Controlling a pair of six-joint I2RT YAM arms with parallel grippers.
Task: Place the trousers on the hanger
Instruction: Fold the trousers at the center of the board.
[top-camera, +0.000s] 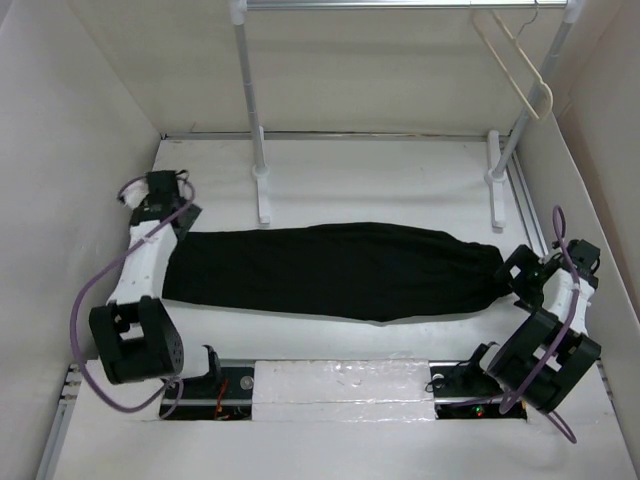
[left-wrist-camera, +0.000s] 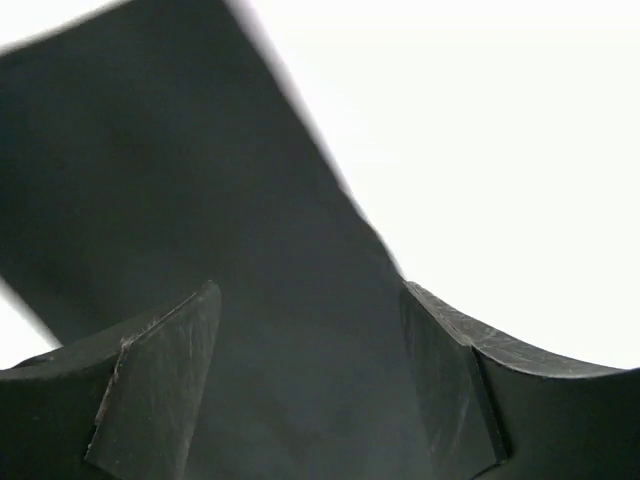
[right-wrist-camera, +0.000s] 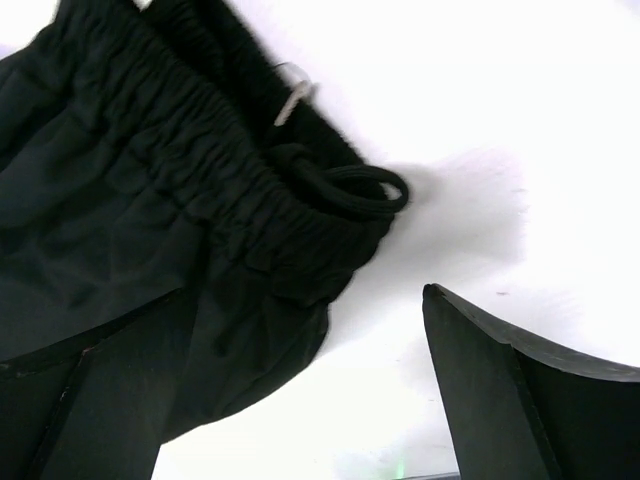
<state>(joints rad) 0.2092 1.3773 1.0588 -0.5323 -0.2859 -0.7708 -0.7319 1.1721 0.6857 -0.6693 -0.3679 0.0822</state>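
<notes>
- From above, the trousers (top-camera: 340, 270) are lying flat across the worktop (top-camera: 380, 180). The left end effector (top-camera: 185, 220) is sitting at one end and the right end effector (top-camera: 515, 272) at the other. The hanger (top-camera: 515, 62) is hanging on the rack (top-camera: 250, 100), well apart.
- In the left wrist view, the left end effector is spreading wide, with black cloth lying between its fingers.
- In the right wrist view, the right end effector is spreading wide too. The bunched top end of the trousers is lying under one finger, and the other is hanging over bare worktop.

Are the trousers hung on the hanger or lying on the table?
Lying on the table: the trousers stretch flat; the hanger hangs bare on the rack.
</notes>
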